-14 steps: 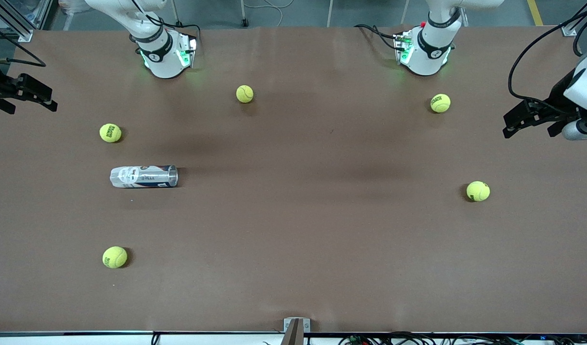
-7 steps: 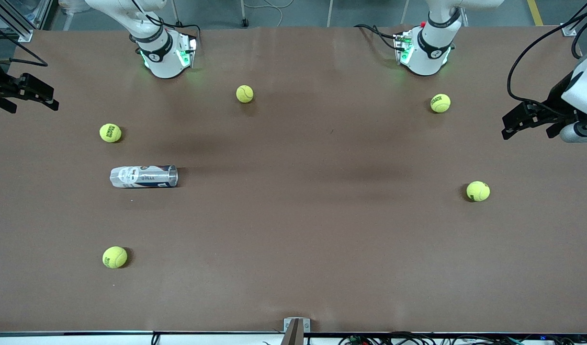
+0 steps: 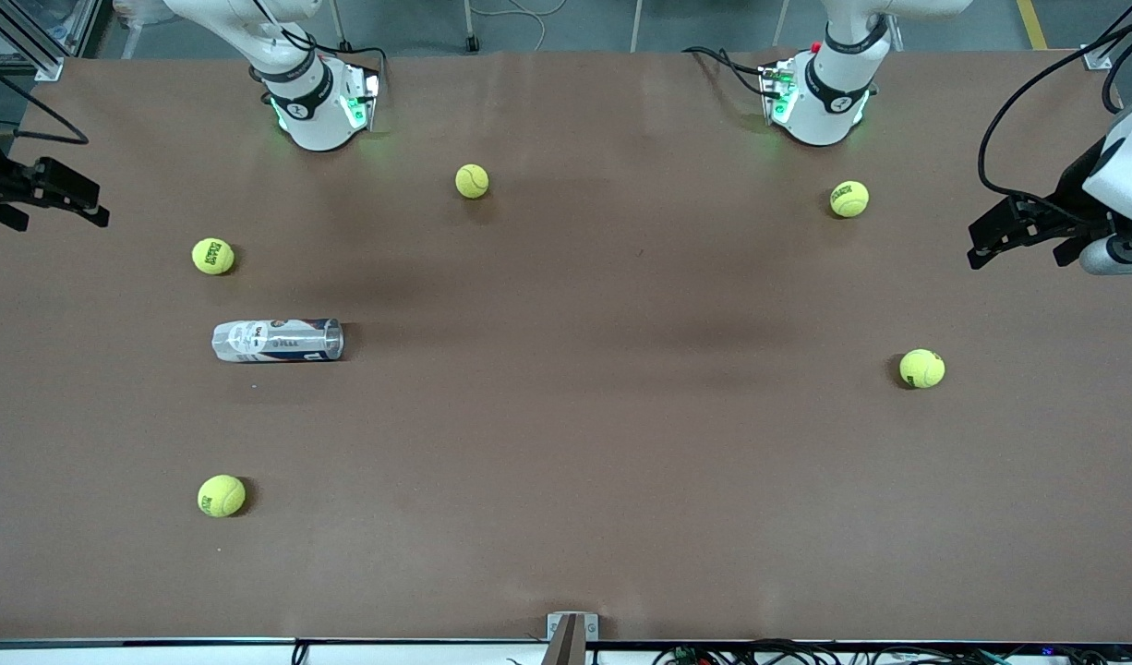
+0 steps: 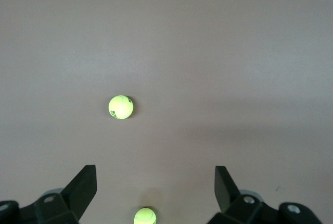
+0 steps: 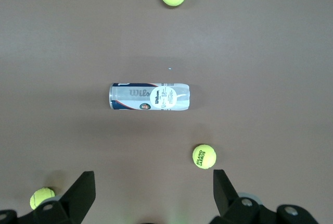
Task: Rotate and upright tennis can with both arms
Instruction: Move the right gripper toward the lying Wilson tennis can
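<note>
The tennis can [image 3: 278, 340], a clear tube with a white and navy label, lies on its side on the brown table toward the right arm's end. It also shows in the right wrist view [image 5: 150, 97], well apart from the fingers. My right gripper [image 3: 44, 192] hangs open and empty over the table's edge at the right arm's end; its jaws [image 5: 153, 193] stand wide apart. My left gripper [image 3: 1018, 233] hangs open and empty over the edge at the left arm's end, far from the can; its jaws [image 4: 156, 187] stand wide apart.
Several yellow tennis balls lie loose on the table: one [image 3: 213, 256] farther from the front camera than the can, one [image 3: 222, 495] nearer, one [image 3: 472, 181] between the bases, two [image 3: 849, 199] [image 3: 921, 368] toward the left arm's end. The arm bases [image 3: 312, 102] [image 3: 820, 92] stand along the back edge.
Both grippers have shifted only slightly at the table's ends. The can and the balls have not moved.
</note>
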Motion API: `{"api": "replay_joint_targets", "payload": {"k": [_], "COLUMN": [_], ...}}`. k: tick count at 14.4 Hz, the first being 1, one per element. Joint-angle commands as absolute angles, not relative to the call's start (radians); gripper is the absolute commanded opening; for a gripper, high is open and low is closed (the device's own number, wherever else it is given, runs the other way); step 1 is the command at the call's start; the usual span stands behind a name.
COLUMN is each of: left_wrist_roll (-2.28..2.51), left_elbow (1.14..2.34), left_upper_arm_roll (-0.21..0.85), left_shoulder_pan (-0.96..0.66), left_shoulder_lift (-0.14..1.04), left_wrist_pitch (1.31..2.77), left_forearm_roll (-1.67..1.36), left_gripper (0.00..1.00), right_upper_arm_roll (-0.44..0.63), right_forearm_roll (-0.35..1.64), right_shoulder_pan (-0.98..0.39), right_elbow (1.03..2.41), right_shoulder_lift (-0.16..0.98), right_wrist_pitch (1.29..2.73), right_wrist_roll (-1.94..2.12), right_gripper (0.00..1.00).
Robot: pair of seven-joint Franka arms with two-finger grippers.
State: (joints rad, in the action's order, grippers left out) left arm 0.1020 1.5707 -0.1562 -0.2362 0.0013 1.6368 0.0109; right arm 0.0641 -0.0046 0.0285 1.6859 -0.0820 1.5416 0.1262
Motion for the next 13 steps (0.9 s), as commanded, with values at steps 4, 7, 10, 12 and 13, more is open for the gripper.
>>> {"api": "replay_joint_targets", "payload": {"k": [4,7,10,12,13], "left_wrist_roll": [0.104,0.104,0.104,0.104,0.104], "left_elbow": [1.555,1.555,1.555,1.555,1.555], "left_upper_arm_roll": [-0.155,-0.155,-0.155,-0.155,-0.155], "left_shoulder_pan": [-0.235,-0.235,-0.235,-0.235,-0.235], "left_shoulder_lift": [0.006,0.006,0.006,0.006,0.006], "left_wrist_pitch": [1.626,1.626,1.626,1.626,1.626], "left_forearm_roll": [0.015,0.015,0.015,0.015,0.015], "left_gripper": [1.0,1.0,1.0,1.0,1.0], "right_upper_arm_roll": [0.057,0.058,0.057,0.054,0.052], "right_forearm_roll": [-0.041,-0.038,-0.031,-0.028,-0.028], "right_shoulder_pan": [0.087,0.115,0.114,0.095,0.077], "right_elbow": [1.62,1.618,1.624,1.626,1.626], "right_shoulder_lift": [0.063,0.086,0.104,0.129,0.144], "right_wrist_pitch": [1.54,1.536,1.529,1.51,1.509], "right_wrist_roll": [0.147,-0.069,-0.473,-0.775,-0.893], "right_gripper": [1.0,1.0,1.0,1.0,1.0]}}
